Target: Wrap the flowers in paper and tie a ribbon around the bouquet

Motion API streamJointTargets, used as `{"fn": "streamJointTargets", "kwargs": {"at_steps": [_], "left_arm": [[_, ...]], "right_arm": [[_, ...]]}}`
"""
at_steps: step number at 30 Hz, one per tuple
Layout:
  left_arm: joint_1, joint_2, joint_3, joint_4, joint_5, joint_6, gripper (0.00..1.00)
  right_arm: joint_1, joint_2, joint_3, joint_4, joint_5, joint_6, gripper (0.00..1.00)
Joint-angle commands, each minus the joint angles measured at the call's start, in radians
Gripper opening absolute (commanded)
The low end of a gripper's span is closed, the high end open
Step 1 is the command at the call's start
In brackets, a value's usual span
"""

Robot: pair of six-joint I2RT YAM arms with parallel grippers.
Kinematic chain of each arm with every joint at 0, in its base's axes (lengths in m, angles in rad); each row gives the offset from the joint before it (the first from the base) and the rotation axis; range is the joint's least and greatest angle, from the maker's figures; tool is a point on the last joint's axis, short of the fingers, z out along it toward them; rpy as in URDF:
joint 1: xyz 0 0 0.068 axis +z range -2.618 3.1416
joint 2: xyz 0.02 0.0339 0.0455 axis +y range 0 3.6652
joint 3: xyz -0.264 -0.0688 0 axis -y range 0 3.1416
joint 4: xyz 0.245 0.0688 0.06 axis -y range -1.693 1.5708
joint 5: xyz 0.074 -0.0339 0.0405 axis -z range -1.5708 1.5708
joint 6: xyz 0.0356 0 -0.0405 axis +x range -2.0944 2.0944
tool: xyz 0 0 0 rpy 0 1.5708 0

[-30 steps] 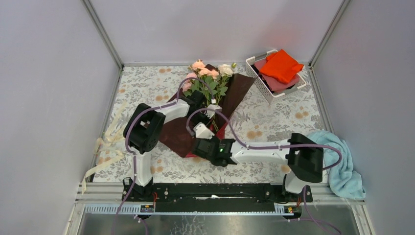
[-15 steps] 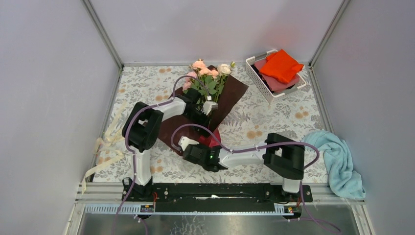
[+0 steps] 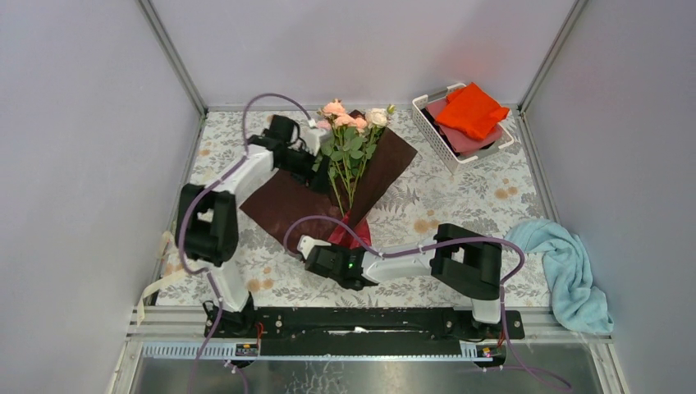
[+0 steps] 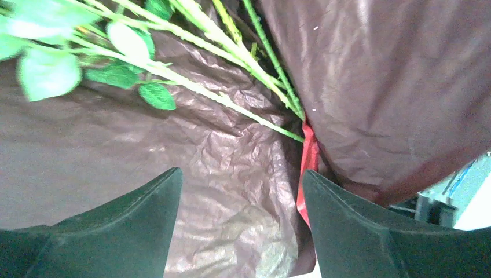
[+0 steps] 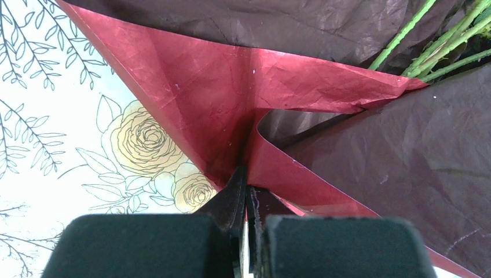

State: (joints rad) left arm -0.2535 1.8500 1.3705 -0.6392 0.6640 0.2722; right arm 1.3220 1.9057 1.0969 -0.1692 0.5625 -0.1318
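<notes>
The flowers, pink and cream roses on green stems, lie on the dark red paper at the table's middle. The paper's left flap lies flat and its right flap rises beside the stems. My left gripper hangs open just left of the stems, nothing between its fingers, crinkled paper below. My right gripper is shut on the paper's near corner, pinching its red underside at the fold. The cream ribbon lies along the left wall.
A white basket holding an orange cloth stands at the back right. A light blue towel is bunched at the right edge. Grey walls close in the patterned table on three sides.
The left gripper opened, let go of the paper over the stems and rose to just left of them. The left flap now lies flat. The right gripper pulled the corner nearer and leftward.
</notes>
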Motion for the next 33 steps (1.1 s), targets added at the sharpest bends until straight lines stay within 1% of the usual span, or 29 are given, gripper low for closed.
{"fn": "streamJointTargets", "kwargs": {"at_steps": [1, 3, 8, 12, 15, 17, 18, 20, 23, 25, 27, 29, 33], "left_arm": [[0.001, -0.154, 0.012, -0.034, 0.079, 0.017, 0.87], [-0.039, -0.188, -0.005, -0.035, 0.084, 0.031, 0.91], [-0.173, -0.193, 0.017, -0.021, -0.021, 0.052, 0.98], [-0.234, -0.156, 0.095, -0.027, -0.062, 0.051, 0.99], [-0.303, -0.11, 0.167, -0.059, -0.155, 0.071, 0.99], [-0.346, -0.064, 0.235, -0.103, -0.186, 0.068, 0.99], [-0.358, -0.044, 0.27, -0.13, -0.173, 0.061, 0.99], [-0.362, -0.024, 0.324, -0.16, -0.095, 0.041, 0.99], [-0.364, -0.032, 0.337, -0.144, 0.012, 0.023, 0.99], [-0.374, -0.031, 0.346, -0.143, 0.042, 0.025, 0.99], [-0.405, -0.03, 0.345, -0.143, -0.023, 0.037, 0.99], [-0.44, -0.01, 0.348, -0.142, -0.154, 0.049, 0.99], [-0.446, 0.048, 0.366, -0.109, -0.346, 0.012, 0.99]], "right_arm": [[0.006, 0.052, 0.01, -0.004, -0.085, -0.001, 0.0], [0.006, 0.057, 0.016, -0.012, -0.085, -0.01, 0.0], [0.007, 0.071, 0.062, -0.057, -0.072, -0.037, 0.0], [0.007, 0.072, 0.087, -0.073, -0.054, -0.053, 0.0], [0.006, 0.052, 0.067, -0.037, -0.064, -0.062, 0.0], [0.006, 0.046, 0.057, -0.014, -0.065, -0.072, 0.0], [0.006, 0.046, 0.057, -0.011, -0.063, -0.078, 0.0], [0.006, 0.043, 0.051, -0.002, -0.057, -0.091, 0.0], [0.006, 0.029, 0.029, 0.026, -0.056, -0.109, 0.0], [0.007, 0.024, 0.02, 0.037, -0.055, -0.115, 0.0], [0.007, 0.019, 0.018, 0.039, -0.051, -0.115, 0.0], [0.006, 0.013, 0.013, 0.048, -0.054, -0.114, 0.0], [0.006, 0.007, 0.014, 0.046, -0.061, -0.11, 0.0]]}}
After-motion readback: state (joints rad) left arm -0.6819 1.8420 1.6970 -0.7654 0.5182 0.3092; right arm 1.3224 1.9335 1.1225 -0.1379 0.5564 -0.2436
